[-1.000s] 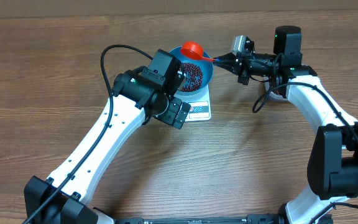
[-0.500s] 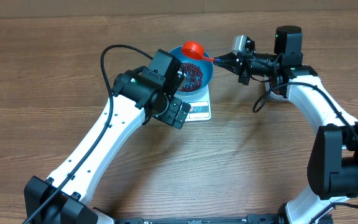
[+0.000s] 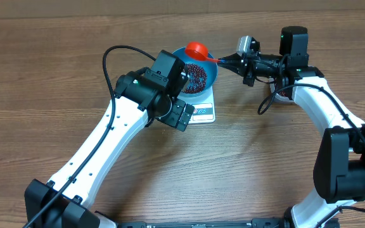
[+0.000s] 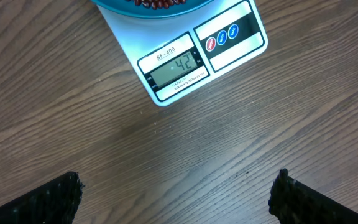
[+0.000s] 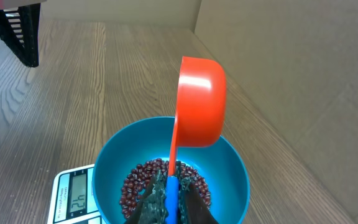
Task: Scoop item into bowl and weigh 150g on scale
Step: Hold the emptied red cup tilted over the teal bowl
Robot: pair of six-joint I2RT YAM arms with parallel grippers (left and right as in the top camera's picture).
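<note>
I judged the step in hand to be the tipping of a scoopful, part way through the weighing. The small flat white rectangular kitchen scale (image 4: pixel 229 53) carried the round deep bright blue bowl (image 5: pixel 229 171), and the dark red-brown beans (image 5: pixel 143 180) lay as a shallow heap in the bowl's bottom, directly over the scale. My right gripper (image 5: pixel 169 200) had its fingers pressed together on the thin handle of a round orange-red plastic scoop (image 5: pixel 199 102). The scoop was held above the scale's far side, turned on edge over the bowl. I could not tell whether any beans were left in it.

My left gripper (image 4: pixel 176 196) hung over the bare table just beside the scale's display edge, jaws spread wide and holding nothing. Its camera looked down on the display, which read what looked like 42, well short of the target.

The next move, as I saw it, called for lifting the scoop away from the scale for another load, then smaller pours as the figure climbed. The bean supply was only partly in my view.
</note>
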